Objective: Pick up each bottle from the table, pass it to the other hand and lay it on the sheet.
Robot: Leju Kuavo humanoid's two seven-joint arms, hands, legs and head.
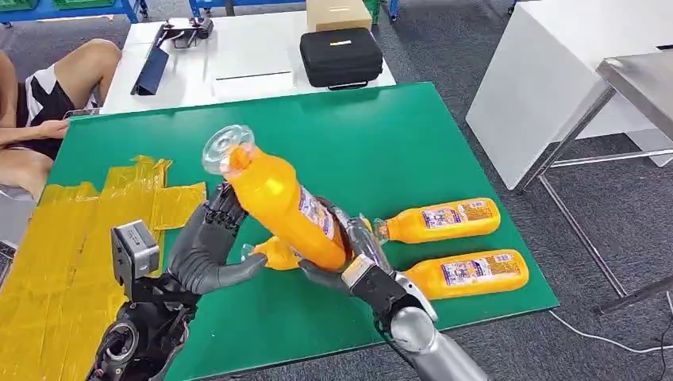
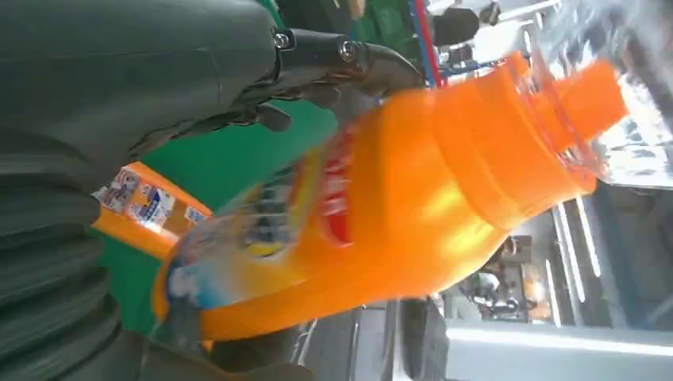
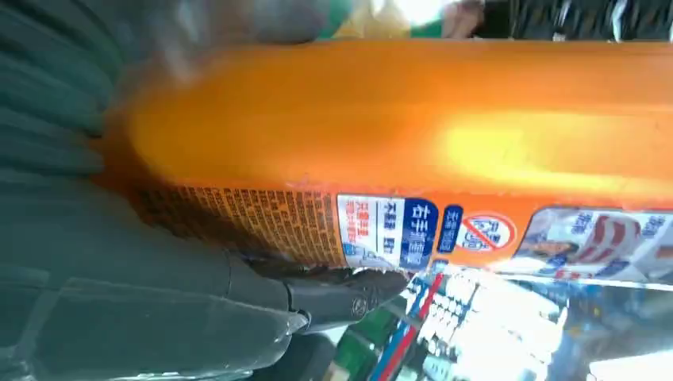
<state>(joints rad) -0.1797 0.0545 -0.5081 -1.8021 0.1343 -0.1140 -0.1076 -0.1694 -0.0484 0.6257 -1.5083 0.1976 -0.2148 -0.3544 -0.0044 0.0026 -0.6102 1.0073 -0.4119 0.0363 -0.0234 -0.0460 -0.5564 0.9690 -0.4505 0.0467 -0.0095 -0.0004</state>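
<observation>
My right hand [image 1: 359, 268] grips the lower end of an orange bottle [image 1: 278, 198] with a clear cap, held tilted above the green table [image 1: 381, 135]. Up close, the bottle [image 3: 397, 135] lies across my right hand [image 3: 119, 302]. My left hand [image 1: 208, 250] is spread right beside it, fingers against the bottle's side and thumb below, not closed round it. From the left wrist, the bottle [image 2: 397, 206] lies just in front of my left hand [image 2: 119, 71]. The yellow sheet [image 1: 63, 262] covers the table's left part. Two bottles [image 1: 444, 220] [image 1: 468, 274] lie at the right; a third [image 1: 276, 254] lies under the held one.
Behind the green table stands a white table [image 1: 238, 67] with a black case [image 1: 341, 57] and a cardboard box [image 1: 339, 14]. A person [image 1: 40, 111] sits at the far left. A steel table [image 1: 635, 79] and a white cabinet [image 1: 540, 71] stand to the right.
</observation>
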